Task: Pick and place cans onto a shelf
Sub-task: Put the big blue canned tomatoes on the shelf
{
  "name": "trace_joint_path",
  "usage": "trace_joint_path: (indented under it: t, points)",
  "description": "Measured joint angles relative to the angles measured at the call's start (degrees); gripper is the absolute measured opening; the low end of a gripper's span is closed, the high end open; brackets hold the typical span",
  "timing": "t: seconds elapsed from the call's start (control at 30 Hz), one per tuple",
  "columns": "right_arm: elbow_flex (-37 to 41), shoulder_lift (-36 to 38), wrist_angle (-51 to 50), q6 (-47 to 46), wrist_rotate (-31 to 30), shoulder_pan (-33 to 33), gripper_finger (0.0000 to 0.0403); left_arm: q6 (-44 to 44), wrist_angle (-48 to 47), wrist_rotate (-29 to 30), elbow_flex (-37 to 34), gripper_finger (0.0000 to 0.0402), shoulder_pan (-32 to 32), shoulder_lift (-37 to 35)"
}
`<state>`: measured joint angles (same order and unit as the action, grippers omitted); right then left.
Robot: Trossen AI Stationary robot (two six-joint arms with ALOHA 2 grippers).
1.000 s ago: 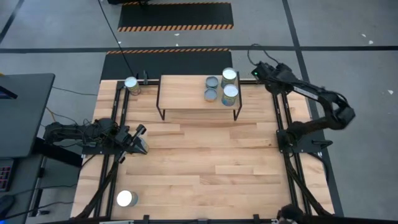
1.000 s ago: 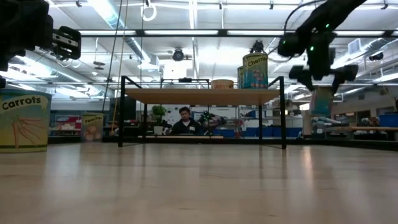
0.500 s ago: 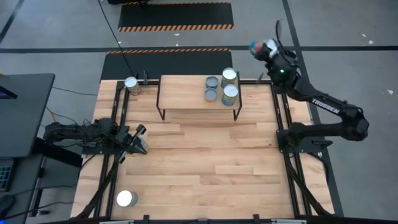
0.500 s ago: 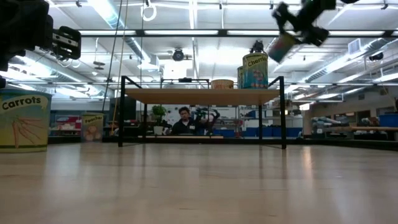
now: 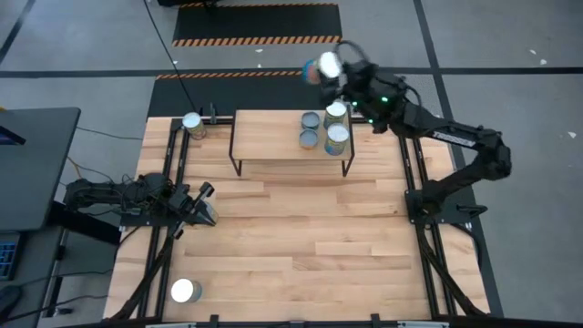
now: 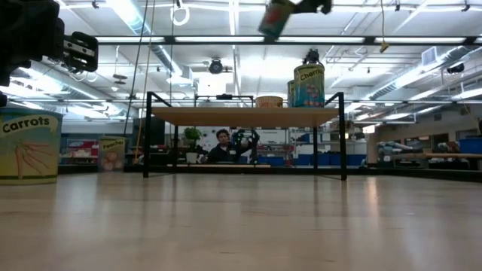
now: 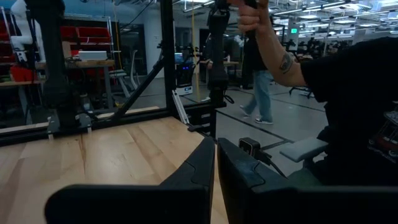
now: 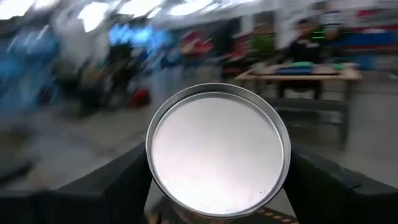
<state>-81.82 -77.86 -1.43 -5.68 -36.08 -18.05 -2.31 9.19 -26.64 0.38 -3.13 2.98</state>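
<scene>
My right gripper (image 5: 330, 67) is shut on a can (image 5: 319, 67) high above the far edge of the shelf (image 5: 273, 138). In the low view this can (image 6: 276, 18) hangs tilted near the top, well above the shelf (image 6: 245, 116). Several cans stand upright on the shelf's right end: two grey-topped ones (image 5: 311, 119) (image 5: 309, 138) and two silver-topped ones (image 5: 336, 111) (image 5: 338, 136). One can (image 5: 193, 124) stands on the table at the far left, another (image 5: 186, 291) at the near left. My left gripper (image 5: 208, 196) rests shut at the table's left side. My right gripper pinches the can's side wall (image 8: 152, 180) between its two fingers (image 8: 118, 183), one on either side. The fingers run roughly level, from the table's right toward its left, along the can. The can's silver round end (image 8: 217, 152) faces the wrist. It is lifted clear and tipped over.
A large "Carrots" can (image 6: 28, 147) shows at the left in the low view. Black frame rails (image 5: 173, 182) run along both sides of the table. The shelf's left half (image 5: 264, 137) and the table's middle (image 5: 301, 237) are bare wood. A person (image 7: 323, 93) stands beyond the table.
My right gripper has risen from the table's far right corner and swung toward the left along the far edge, carrying the can. It has tipped from pointing down to about level and rolled. The can has gone from upright to tipped over.
</scene>
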Motion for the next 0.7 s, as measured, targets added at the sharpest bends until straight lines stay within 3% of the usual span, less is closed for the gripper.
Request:
trace_joint_path:
  t: [0.3,0.57,0.7]
  points:
    - [-17.59,-14.64,-21.02,4.91,20.14,0.73,0.0316,-0.02,0.0,0.0,-0.02,0.0027,0.01,0.01]
    - [-25.32,-24.4,-31.5,9.01,39.25,-0.79,0.0316,-0.02,-0.01,0.0,-0.01,0.0027,0.02,0.0]
    - [-28.28,-27.15,-35.44,9.13,40.34,-1.58,0.0316,-0.02,0.0,0.0,0.0,0.0027,0.0,0.0]
